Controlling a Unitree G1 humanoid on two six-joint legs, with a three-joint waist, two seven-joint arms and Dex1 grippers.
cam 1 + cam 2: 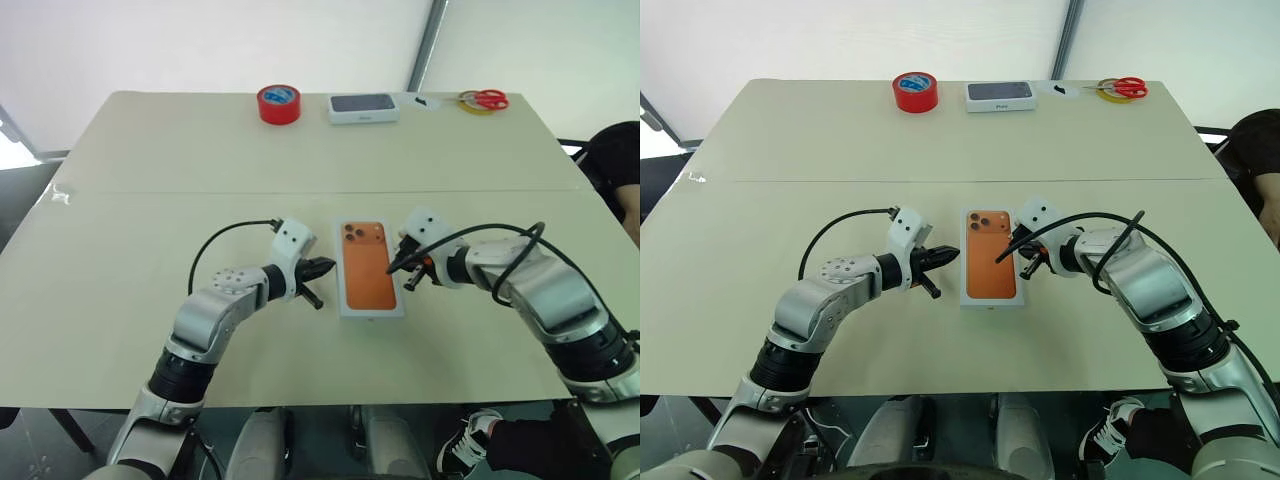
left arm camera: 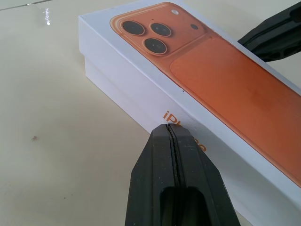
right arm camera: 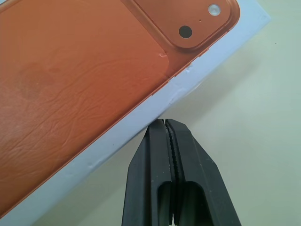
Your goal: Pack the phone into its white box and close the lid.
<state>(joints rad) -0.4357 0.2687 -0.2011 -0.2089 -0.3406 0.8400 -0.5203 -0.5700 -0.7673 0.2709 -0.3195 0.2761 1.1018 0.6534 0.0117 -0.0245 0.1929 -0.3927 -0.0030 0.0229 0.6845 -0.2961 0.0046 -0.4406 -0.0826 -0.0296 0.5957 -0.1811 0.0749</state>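
Lid (image 1: 372, 266) is on the box (image 2: 113, 87) but not fully down; task looks nearly done. Left gripper (image 1: 322, 271) and right gripper (image 1: 400, 266), fingers pressed together empty, are being held beside it.

The lid (image 1: 371, 267) sits only partly lowered over the white box (image 2: 117, 92), its outer face up and printed with an orange phone picture showing a three-lens camera cluster at the far corner. The package lies flat on the table (image 1: 150, 180), near its front middle, long side running away from the robot. Orange lettering marks the lid's white side wall.
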